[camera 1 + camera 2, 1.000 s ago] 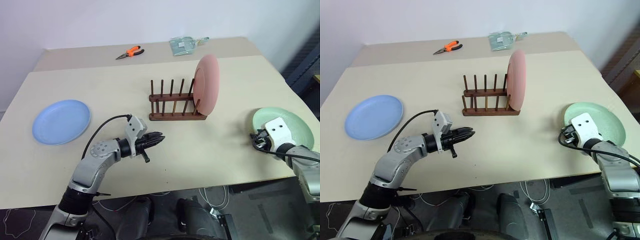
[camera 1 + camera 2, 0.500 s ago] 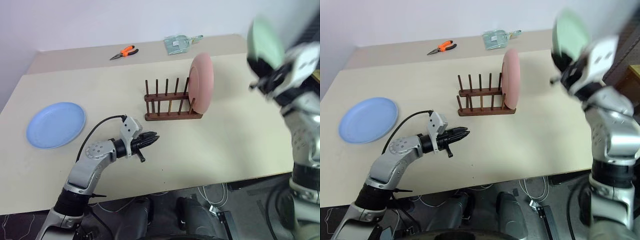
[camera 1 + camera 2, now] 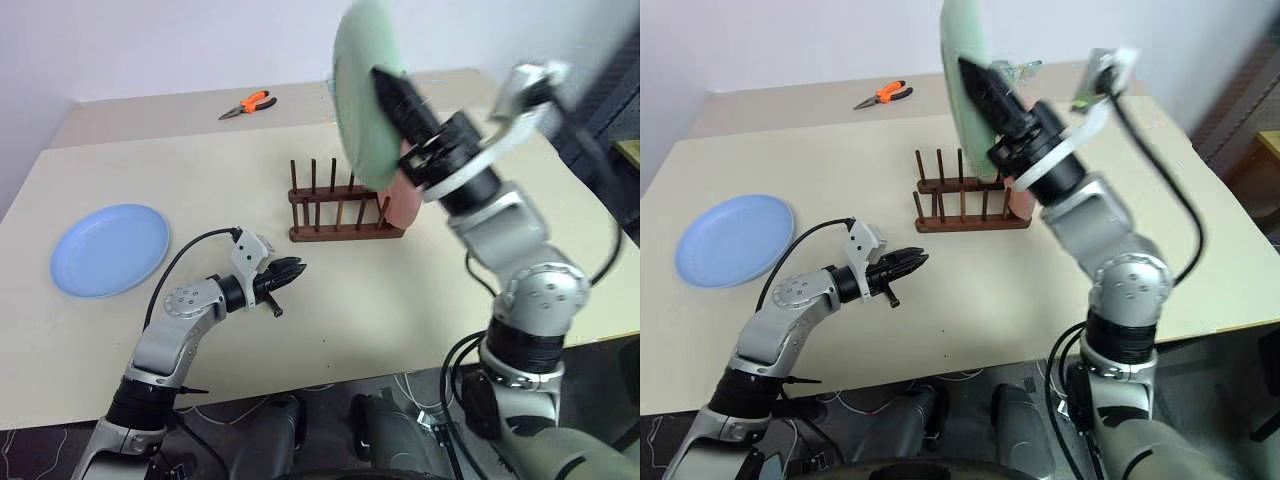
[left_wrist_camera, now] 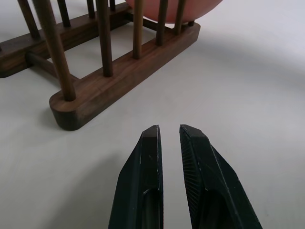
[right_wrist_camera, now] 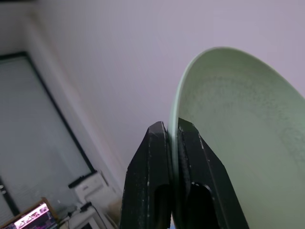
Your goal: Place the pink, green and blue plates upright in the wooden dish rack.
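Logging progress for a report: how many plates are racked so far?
One. The pink plate stands upright in the wooden dish rack. The right end effector holds the green plate raised over the rack. The blue plate lies flat on the table, untouched.

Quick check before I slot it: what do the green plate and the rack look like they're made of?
The green plate, held on edge in the right pincer, looks like matte plastic: pale mint, faintly speckled, thin rim, no glaze shine. The dish rack looks like dark brown wood with a smooth satin finish: visible grain on the base bar, round dowel pegs. Both are judged by look alone.
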Controlling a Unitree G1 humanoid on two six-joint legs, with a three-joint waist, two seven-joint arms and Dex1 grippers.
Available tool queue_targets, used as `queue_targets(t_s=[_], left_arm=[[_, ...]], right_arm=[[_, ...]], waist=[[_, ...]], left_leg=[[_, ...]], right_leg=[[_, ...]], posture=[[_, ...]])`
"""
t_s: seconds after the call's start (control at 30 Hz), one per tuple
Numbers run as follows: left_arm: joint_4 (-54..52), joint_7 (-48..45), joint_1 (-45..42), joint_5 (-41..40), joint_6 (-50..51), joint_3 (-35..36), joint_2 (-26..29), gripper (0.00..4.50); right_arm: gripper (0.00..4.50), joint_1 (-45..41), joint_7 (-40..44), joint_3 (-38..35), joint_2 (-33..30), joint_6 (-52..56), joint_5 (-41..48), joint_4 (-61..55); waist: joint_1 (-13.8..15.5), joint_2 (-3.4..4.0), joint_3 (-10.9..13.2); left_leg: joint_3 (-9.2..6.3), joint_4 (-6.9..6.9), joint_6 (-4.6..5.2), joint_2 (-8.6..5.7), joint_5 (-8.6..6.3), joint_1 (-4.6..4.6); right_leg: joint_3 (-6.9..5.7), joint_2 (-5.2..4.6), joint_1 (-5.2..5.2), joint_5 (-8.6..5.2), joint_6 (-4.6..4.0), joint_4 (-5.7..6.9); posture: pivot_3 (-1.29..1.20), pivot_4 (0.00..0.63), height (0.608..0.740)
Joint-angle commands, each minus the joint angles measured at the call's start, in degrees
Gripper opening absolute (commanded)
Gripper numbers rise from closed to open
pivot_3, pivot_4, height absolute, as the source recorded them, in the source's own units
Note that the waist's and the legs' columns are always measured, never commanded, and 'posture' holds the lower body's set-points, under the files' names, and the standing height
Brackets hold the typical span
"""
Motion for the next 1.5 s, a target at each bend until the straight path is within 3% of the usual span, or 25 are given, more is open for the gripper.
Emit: queue_targets(t_s=[0.03, 0.43, 0.53, 0.7, 0.77, 1.0, 1.13, 1.23, 1.5], left_arm=[[-1.8, 0.3, 0.4, 0.0, -0.9, 0.7, -0.1, 0.61], [-2.7, 0.7, 1.2, -0.1, -0.6, 1.1, 0.2, 0.61], [-2.7, 0.7, 1.0, -0.1, -0.6, 1.0, 0.1, 0.61], [-3.0, 0.5, 1.1, -1.0, 0.2, 1.4, 0.2, 0.61], [-3.2, 0.6, 1.2, -1.2, 0.0, 1.8, 0.3, 1.16], [-5.9, 2.6, 2.3, -1.1, -0.2, 5.4, 1.9, 4.45], [-7.4, 7.8, 3.4, -3.9, 0.6, 14.1, 1.4, 4.49], [-5.7, 20.0, 2.8, -1.7, -0.1, 24.8, 0.1, 4.49], [-2.9, 45.6, 0.3, 2.5, 9.5, 43.4, -1.2, 4.49]], right_arm=[[0.01, -1.8, -0.7, 0.9, 2.3, -2.7, -3.6, 2.0], [0.01, -3.3, -4.0, 0.3, 6.7, -1.8, -6.8, 10.8], [0.9, -5.0, -3.8, 0.0, 7.1, -2.5, -9.2, 14.3], [3.47, -7.4, 0.8, 2.6, 3.2, -4.8, -18.9, 15.6], [4.43, -8.2, 4.6, 5.0, 0.0, -6.3, -24.3, 15.5], [4.44, -9.3, 19.4, 10.7, -13.5, -12.9, -39.9, 13.2], [4.47, -9.2, 28.9, 13.6, -20.0, -21.0, -48.0, 11.5], [4.47, -8.8, 37.2, 19.5, -23.4, -24.8, -53.1, 8.2], [4.47, -6.2, 43.5, 27.8, -18.5, -29.2, -59.6, 10.5]], waist=[[0.0, 0.0, 0.0], [-0.3, 0.01, 0.0], [-0.5, 0.01, 0.0], [-0.7, 0.01, 0.0], [-1.0, 0.01, 0.0], [-1.2, 0.01, 0.0], [-1.1, 0.01, 0.0], [-1.3, -0.01, 0.0], [-0.8, -0.18, 0.0]], left_leg=[[0.01, 0.0, 0.0, 0.0, 0.0, 0.0], [0.02, -0.05, -0.02, 0.0, 0.01, 0.01], [0.03, -0.04, -0.02, 0.0, 0.01, 0.01], [0.03, -0.04, -0.03, -0.01, 0.02, 0.01], [0.04, -0.04, -0.03, -0.01, 0.02, 0.0], [0.06, -0.07, -0.03, 0.0, 0.02, 0.01], [0.07, -0.07, -0.03, 0.0, 0.02, 0.0], [0.06, -0.07, -0.03, 0.03, 0.02, 0.01], [0.04, 0.02, -0.06, 0.02, 0.01, 0.02]], right_leg=[[0.01, 0.0, 0.0, 0.0, 0.0, 0.01], [0.01, 0.03, -0.07, 0.01, 0.01, 0.08], [0.02, 0.04, -0.07, 0.01, 0.01, 0.09], [0.01, 0.04, -0.09, 0.01, 0.01, 0.11], [0.01, 0.04, -0.09, 0.01, 0.02, 0.11], [0.01, 0.04, -0.11, 0.01, 0.02, 0.11], [0.01, 0.04, -0.1, 0.01, 0.02, 0.08], [-0.01, 0.05, -0.11, 0.01, 0.02, 0.08], [-0.03, 0.05, -0.03, 0.02, 0.04, 0.08]], posture=[[0.0, 0.15, 0.729], [0.0, 0.15, 0.729], [0.0, 0.15, 0.729], [0.0, 0.15, 0.729], [0.0, 0.15, 0.729], [0.0, 0.15, 0.729], [0.0, 0.15, 0.729], [0.0, 0.15, 0.729], [0.0, 0.15, 0.729]])
